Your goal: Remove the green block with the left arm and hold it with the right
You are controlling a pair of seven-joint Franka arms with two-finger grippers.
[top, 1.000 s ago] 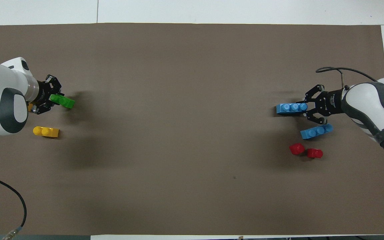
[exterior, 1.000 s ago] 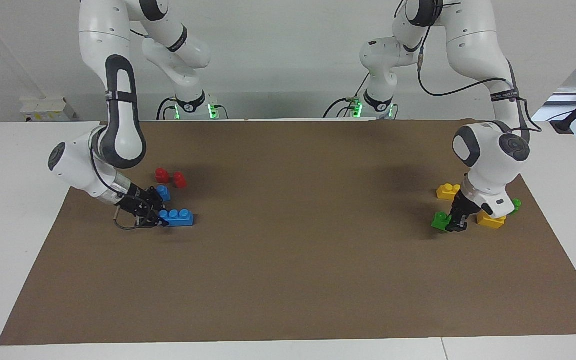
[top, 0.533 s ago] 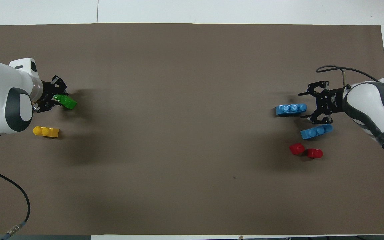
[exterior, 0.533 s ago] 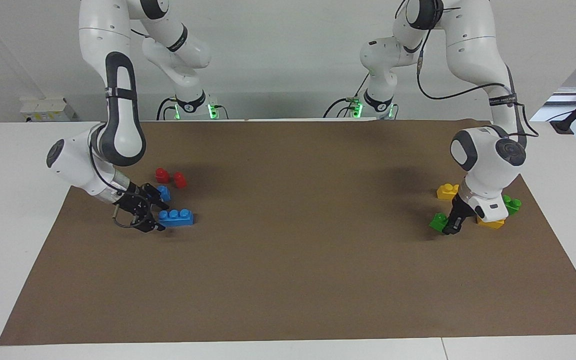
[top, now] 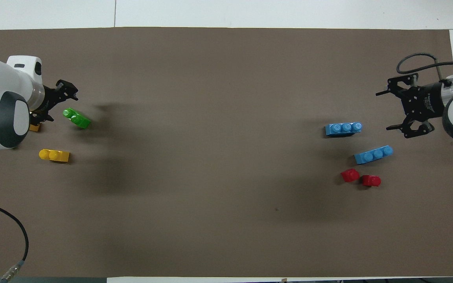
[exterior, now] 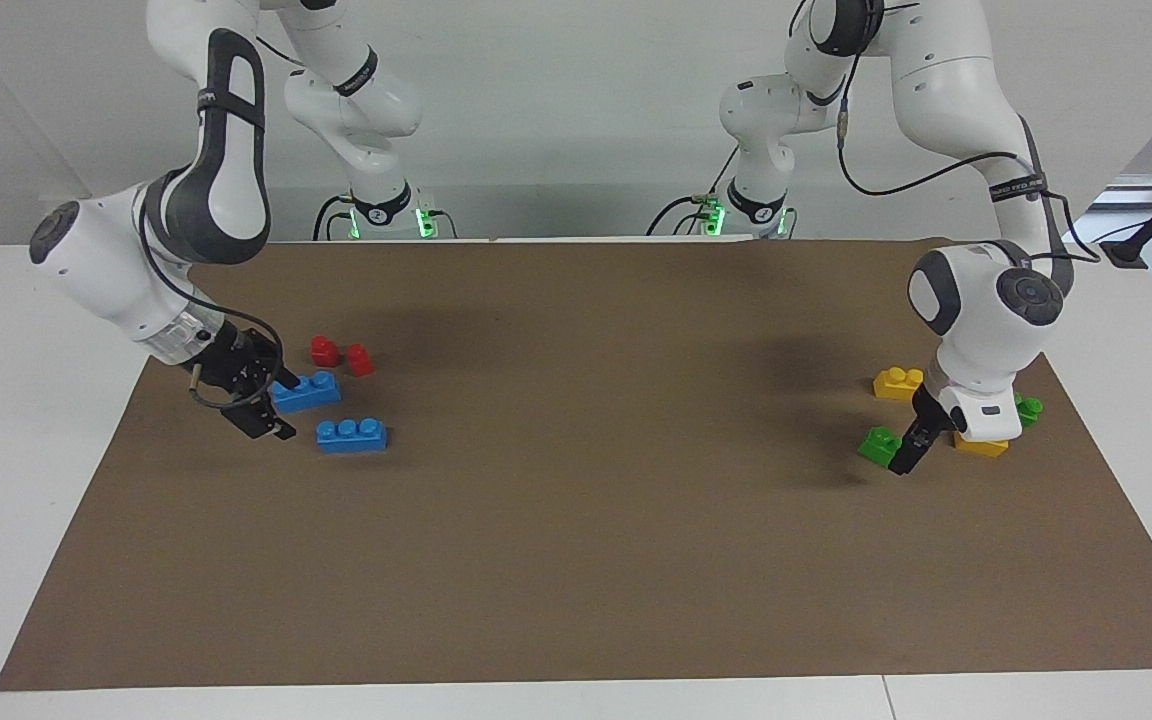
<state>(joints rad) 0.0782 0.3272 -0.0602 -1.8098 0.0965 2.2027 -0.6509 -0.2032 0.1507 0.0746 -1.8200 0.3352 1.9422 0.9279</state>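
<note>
The green block (exterior: 878, 443) (top: 76, 118) lies free on the brown mat (exterior: 586, 500) near the left arm's end of the table. My left gripper (exterior: 908, 445) (top: 55, 101) is open and empty, just beside the block toward that end of the table. Over the mat's edge at the right arm's end, my right gripper (exterior: 276, 405) (top: 384, 111) hangs open and holds nothing. It is raised next to two blue bricks (exterior: 351, 435) (exterior: 306, 390).
Two yellow bricks (exterior: 898, 382) (exterior: 981, 445) and another green brick (exterior: 1028, 408) sit around the left hand, partly covered by it. Two small red pieces (exterior: 341, 355) lie near the blue bricks. A black cable (top: 14, 228) loops by the mat's corner.
Both grippers opened. The left one let go of the green block, which now rests on the mat. The right one released the three-stud blue brick, lifted and drew back.
</note>
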